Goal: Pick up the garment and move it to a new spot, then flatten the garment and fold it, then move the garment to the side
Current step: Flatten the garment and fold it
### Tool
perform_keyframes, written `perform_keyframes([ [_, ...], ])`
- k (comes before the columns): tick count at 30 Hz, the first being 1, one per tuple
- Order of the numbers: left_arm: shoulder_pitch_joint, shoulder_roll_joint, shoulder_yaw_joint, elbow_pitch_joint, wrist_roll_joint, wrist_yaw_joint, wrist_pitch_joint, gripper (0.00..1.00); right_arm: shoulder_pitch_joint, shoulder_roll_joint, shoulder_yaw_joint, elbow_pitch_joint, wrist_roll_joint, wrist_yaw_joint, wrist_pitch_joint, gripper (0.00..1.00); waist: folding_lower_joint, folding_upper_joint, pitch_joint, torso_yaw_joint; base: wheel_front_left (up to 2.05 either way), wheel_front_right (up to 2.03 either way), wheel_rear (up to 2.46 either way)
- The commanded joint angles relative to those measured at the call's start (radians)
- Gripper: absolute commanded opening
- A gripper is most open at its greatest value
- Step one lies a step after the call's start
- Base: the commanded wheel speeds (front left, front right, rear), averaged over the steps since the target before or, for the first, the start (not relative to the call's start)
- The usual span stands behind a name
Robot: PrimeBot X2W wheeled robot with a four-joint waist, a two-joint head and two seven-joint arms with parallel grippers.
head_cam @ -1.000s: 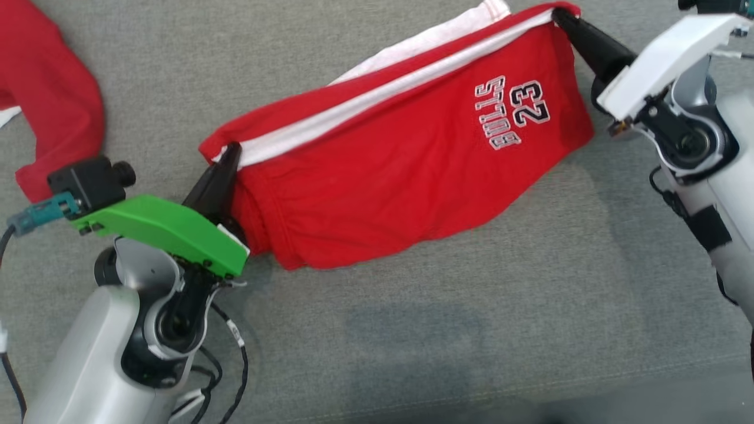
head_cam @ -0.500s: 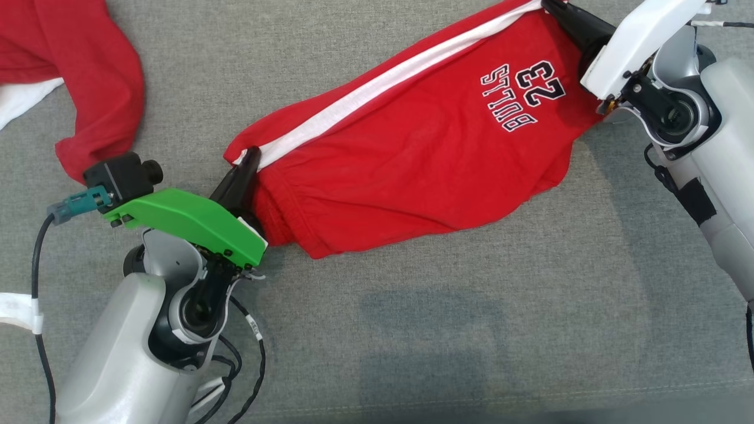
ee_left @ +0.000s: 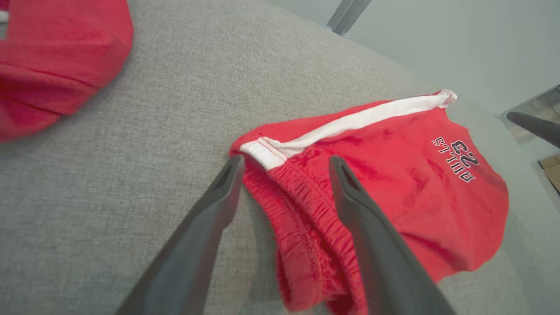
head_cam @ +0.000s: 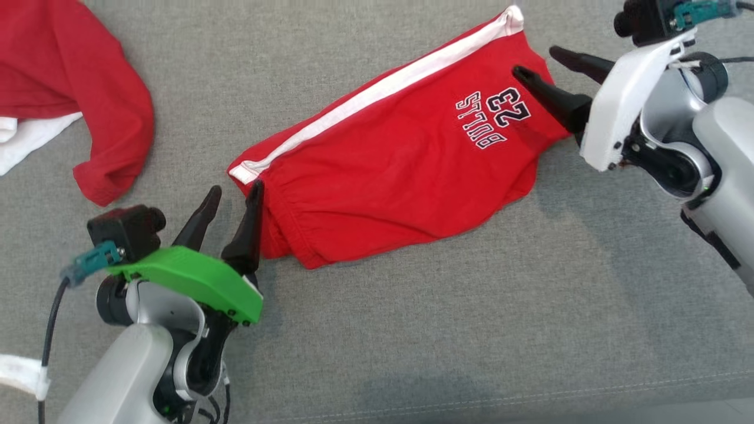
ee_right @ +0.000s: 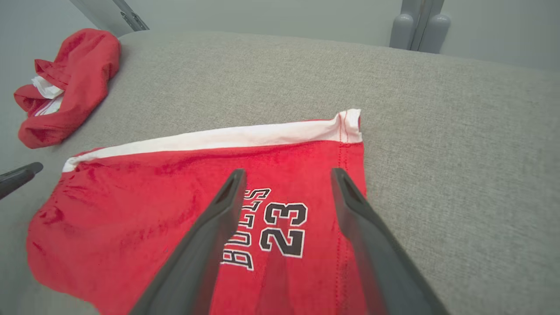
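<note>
Bright, even light is falling from above onto the grey fabric worktop (head_cam: pixel 412 330), and nothing is glaring. Shadows are lying soft and pale. In the head view a blurred one is spreading on the worktop beside the right arm (head_cam: pixel 707 147), and a fainter patch is darkening the bottom edge. The garment (head_cam: pixel 400 171) is glowing a saturated red that is swallowing some of its folds, though its lettering is reading crisply. In both wrist views the wide lens is bowing the worktop's far edge. The left gripper (ee_left: pixel 285 159) and right gripper (ee_right: pixel 288 172) are looking slightly soft close to the lens. The left wrist view's right side is hazing over.
</note>
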Motion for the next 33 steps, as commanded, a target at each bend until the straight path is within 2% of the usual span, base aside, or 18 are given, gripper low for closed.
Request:
perform_keyframes([
  [1, 0.03, 0.022, -0.006, -0.017, 0.029, 0.003, -0.026, 1.0, 0.029, -0.04, -0.002, -0.023, -0.002, -0.001, 0.023, 1.0, 0.0, 0.0, -0.057, -0.027, 0.0, 0.0, 0.0],
  [6, 0.095, 0.051, -0.027, -0.07, 0.118, 0.0, -0.134, 1.0, 0.1, -0.099, -0.057, -0.037, -0.044, 0.0, 0.072, 1.0, 0.0, 0.0, -0.094, -0.016, 0.0, 0.0, 0.0],
  [7, 0.104, 0.055, -0.024, -0.068, 0.136, 0.011, -0.154, 1.0, 0.109, -0.103, -0.07, -0.037, -0.057, 0.0, 0.071, 1.0, 0.0, 0.0, -0.096, -0.008, 0.0, 0.0, 0.0],
  [8, 0.104, 0.079, -0.03, -0.063, 0.181, 0.015, -0.179, 1.0, 0.117, -0.104, -0.087, -0.032, -0.071, 0.0, 0.063, 1.0, 0.0, 0.0, -0.096, 0.001, 0.0, 0.0, 0.0],
  [12, 0.123, 0.097, -0.033, -0.03, 0.25, 0.021, -0.259, 1.0, 0.149, -0.089, -0.144, 0.012, -0.116, 0.0, 0.091, 1.0, 0.0, 0.0, -0.072, 0.04, 0.0, 0.0, 0.0],
  [13, 0.128, 0.086, -0.025, -0.02, 0.241, 0.022, -0.271, 1.0, 0.151, -0.085, -0.159, 0.024, -0.127, 0.0, 0.1, 1.0, 0.0, 0.0, -0.064, 0.052, 0.0, 0.0, 0.0],
  [19, 0.138, 0.066, -0.006, 0.032, 0.263, -0.016, -0.312, 1.0, 0.152, -0.05, -0.234, 0.087, -0.166, 0.0, 0.126, 1.0, 0.0, 0.0, -0.009, 0.114, 0.0, 0.0, 0.0],
  [25, 0.132, 0.007, 0.057, 0.09, 0.332, -0.08, -0.322, 1.0, 0.143, 0.008, -0.291, 0.157, -0.196, 0.0, 0.16, 1.0, 0.0, 0.0, 0.027, 0.177, 0.0, 0.0, 0.0],
  [32, 0.183, -0.086, 0.174, 0.154, 0.405, -0.2, -0.323, 1.0, 0.176, 0.085, -0.309, 0.223, -0.209, 0.0, 0.211, 1.0, 0.0, 0.0, 0.003, 0.221, 0.0, 0.0, 0.0],
  [33, 0.188, -0.1, 0.19, 0.165, 0.412, -0.215, -0.323, 1.0, 0.183, 0.097, -0.309, 0.223, -0.206, 0.001, 0.205, 0.48, 0.0, 0.0, -0.004, 0.224, 0.0, 0.0, 0.0],
])
